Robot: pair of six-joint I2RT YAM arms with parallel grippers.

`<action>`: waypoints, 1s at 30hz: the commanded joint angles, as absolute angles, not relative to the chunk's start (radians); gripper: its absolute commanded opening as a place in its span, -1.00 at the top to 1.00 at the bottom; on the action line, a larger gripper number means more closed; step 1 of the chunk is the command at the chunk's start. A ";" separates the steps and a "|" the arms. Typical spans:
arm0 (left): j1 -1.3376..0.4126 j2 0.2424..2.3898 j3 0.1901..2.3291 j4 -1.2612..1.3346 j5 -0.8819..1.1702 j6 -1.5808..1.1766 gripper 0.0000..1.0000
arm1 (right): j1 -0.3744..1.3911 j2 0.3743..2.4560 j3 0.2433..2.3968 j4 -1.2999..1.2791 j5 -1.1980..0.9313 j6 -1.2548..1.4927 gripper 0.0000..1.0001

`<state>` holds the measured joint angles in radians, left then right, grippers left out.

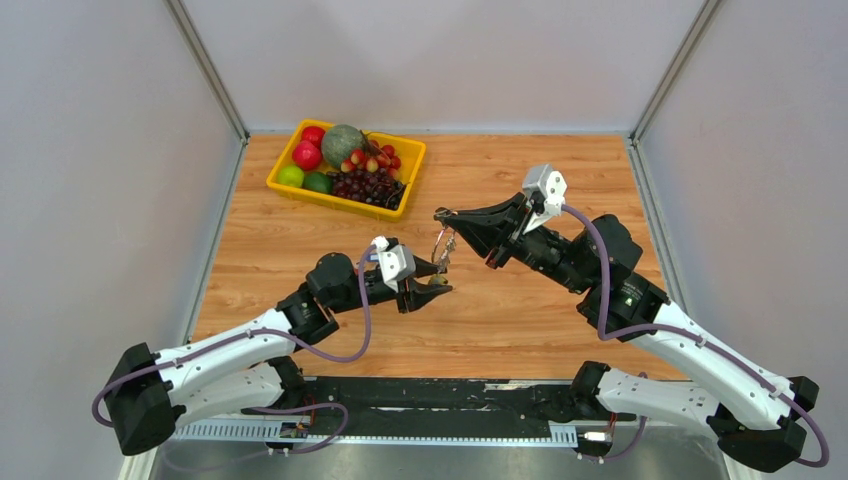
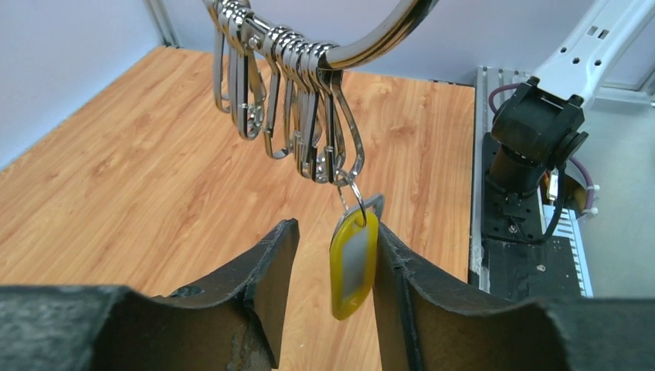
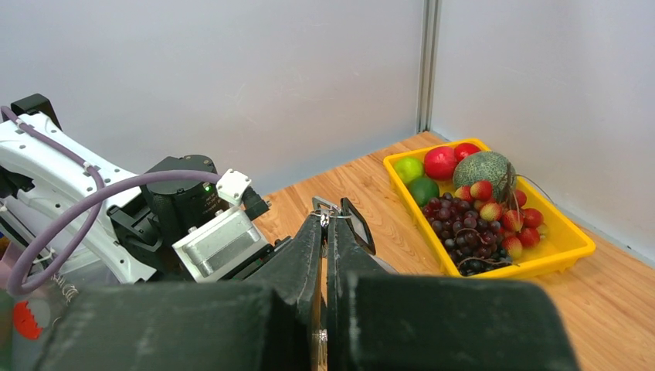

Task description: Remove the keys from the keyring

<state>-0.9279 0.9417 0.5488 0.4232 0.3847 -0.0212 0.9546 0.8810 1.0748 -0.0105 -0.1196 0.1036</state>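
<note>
My right gripper [image 1: 443,214] is shut on the keyring [image 1: 441,246] and holds it up above the table. In the right wrist view the fingertips [image 3: 318,226] pinch thin silver wire, with a black tag [image 3: 360,226] beside them. In the left wrist view the thick silver keyring [image 2: 378,40] arcs across the top, with several silver clips [image 2: 309,116] hanging from it. A yellow tag [image 2: 354,263] dangles from the lowest clip. My left gripper [image 2: 336,232] is open around the yellow tag, which rests against the right finger [image 2: 417,286].
A yellow basket [image 1: 283,158] of fruit stands at the back left of the wooden table; it also shows in the right wrist view [image 3: 571,246]. The right arm's base [image 2: 533,131] and the metal rail lie at the near edge.
</note>
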 commanded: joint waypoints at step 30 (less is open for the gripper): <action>-0.931 0.899 0.568 0.456 0.410 -0.034 0.37 | 0.959 0.857 1.110 0.037 -0.109 0.116 1.00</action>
<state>-0.9279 0.9226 0.5655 0.4290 0.4065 -0.0280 0.9546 0.8795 1.0748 -0.0105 -0.1207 0.1036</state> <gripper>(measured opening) 0.326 0.013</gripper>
